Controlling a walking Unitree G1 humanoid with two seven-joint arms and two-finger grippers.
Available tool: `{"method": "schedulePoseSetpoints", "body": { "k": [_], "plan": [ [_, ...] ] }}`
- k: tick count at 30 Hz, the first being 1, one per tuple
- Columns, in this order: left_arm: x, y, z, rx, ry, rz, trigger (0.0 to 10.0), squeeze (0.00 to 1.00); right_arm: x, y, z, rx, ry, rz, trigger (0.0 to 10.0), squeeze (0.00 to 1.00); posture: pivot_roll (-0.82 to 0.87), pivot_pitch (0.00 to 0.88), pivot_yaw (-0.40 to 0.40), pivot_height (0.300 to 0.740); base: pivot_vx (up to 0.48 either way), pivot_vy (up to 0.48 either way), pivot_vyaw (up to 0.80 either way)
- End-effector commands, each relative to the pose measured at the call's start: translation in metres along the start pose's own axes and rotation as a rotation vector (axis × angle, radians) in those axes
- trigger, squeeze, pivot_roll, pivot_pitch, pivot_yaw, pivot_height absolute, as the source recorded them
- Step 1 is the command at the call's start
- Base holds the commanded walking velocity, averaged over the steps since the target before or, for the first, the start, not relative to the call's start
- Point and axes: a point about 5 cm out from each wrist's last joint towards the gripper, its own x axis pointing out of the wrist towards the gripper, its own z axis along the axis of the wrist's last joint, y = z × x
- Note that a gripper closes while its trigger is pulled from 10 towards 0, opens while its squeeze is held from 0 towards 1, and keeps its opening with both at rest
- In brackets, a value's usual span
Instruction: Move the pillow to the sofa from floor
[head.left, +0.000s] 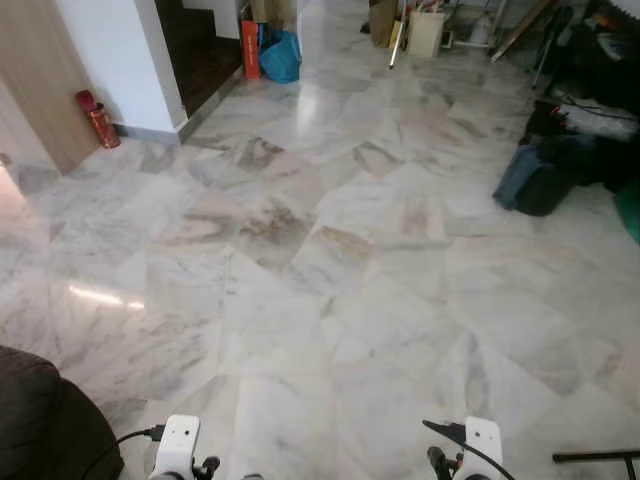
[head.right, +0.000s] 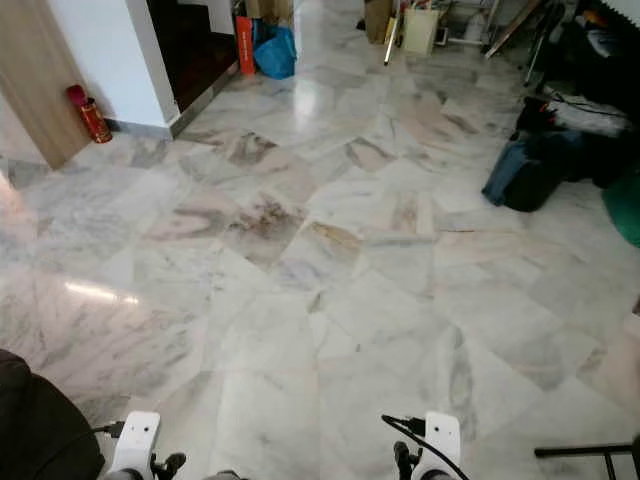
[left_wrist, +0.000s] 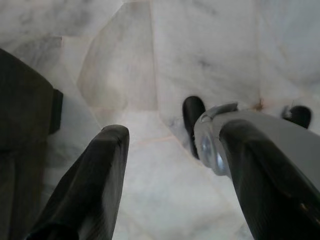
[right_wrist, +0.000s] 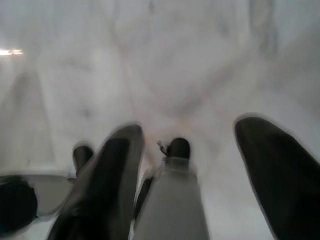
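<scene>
Across the marble floor (head.left: 330, 260) no pillow can be made out; the left gripper (left_wrist: 170, 190) and right gripper (right_wrist: 200, 175) hang spread and empty. It's searching: next, turn to find it.

The floor (head.left: 330, 260) was pale grey-white marble, veined with brown and pink. At ten o'clock stood a red canister (head.left: 97, 118); at twelve, a blue bag (head.left: 281, 56) beside an orange-red box (head.left: 250, 48); at two, a dark navy bag (head.left: 535, 178).
</scene>
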Motion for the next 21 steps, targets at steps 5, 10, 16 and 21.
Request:
{"method": "schedulePoseSetpoints", "body": {
  "k": [5,10,16,21],
  "plan": [
    [-0.0014,-0.0044,-0.0098,-0.024,0.031,-0.013,10.0,0.00,-0.0001,-0.0025,0.0000,-0.003,0.012,-0.004,10.0,0.00,0.09,0.029,-0.017,0.740,-0.351,0.000,0.00],
    [-0.0013,-0.0051,-0.0100,-0.024,0.034,-0.019,10.0,0.00,-0.0001,-0.0028,0.0003,-0.008,0.012,-0.001,10.0,0.00,0.09,0.032,-0.016,0.740,-0.352,0.000,0.00],
    [-0.0014,-0.0040,-0.0098,-0.020,0.034,-0.020,10.0,0.00,0.0000,-0.0023,0.0000,-0.018,0.019,0.003,10.0,0.00,0.09,0.036,-0.014,0.740,-0.352,0.000,0.00],
    [-0.0012,-0.0035,-0.0087,-0.016,0.034,-0.021,10.0,0.00,0.0001,-0.0018,0.0004,-0.013,0.016,0.003,10.0,0.00,0.09,0.037,-0.011,0.740,-0.352,0.000,0.00]
  ]
}}
